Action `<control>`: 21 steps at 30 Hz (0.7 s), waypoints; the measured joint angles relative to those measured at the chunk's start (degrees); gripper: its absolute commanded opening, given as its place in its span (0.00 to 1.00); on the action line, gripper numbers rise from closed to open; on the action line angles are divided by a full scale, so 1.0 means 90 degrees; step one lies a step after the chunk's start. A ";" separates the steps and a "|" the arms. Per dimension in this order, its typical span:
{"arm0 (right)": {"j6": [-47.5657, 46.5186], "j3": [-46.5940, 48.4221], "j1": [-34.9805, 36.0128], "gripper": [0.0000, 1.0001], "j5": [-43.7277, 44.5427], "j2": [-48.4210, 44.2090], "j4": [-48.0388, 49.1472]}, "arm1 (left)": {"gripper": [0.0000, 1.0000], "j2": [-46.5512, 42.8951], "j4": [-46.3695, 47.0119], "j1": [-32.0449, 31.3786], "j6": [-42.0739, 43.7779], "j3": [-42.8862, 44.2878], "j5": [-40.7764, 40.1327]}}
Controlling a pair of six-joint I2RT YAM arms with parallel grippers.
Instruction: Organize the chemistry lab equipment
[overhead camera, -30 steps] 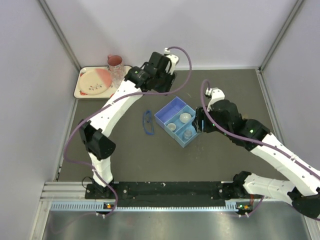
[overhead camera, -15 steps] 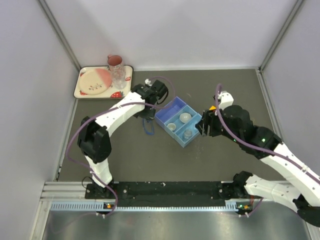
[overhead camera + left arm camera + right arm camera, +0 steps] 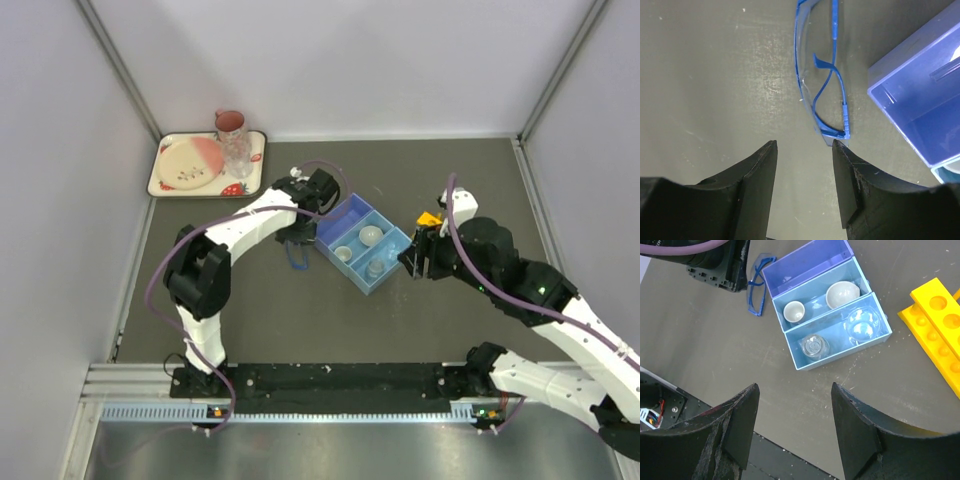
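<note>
Here, dark speckled tabletop (image 3: 300,320) betw. pale grey walls (image 3: 330,60); L tool (image 3: 803,146), R tool (image 3: 793,388) both unclenched.

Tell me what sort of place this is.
Probably a robot test cell staged as a chemistry bench, not a working lab: plain grey walls box in a dark table, and the props are a blue divided tray of small white dishes, a yellow tube rack and blue-rimmed goggles.
</note>
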 measured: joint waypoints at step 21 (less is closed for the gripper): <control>-0.0005 -0.0245 0.0002 0.61 0.0095 -0.0044 -0.0192 | 0.43 0.0447 0.0835 0.0464 -0.0287 -0.0629 0.0452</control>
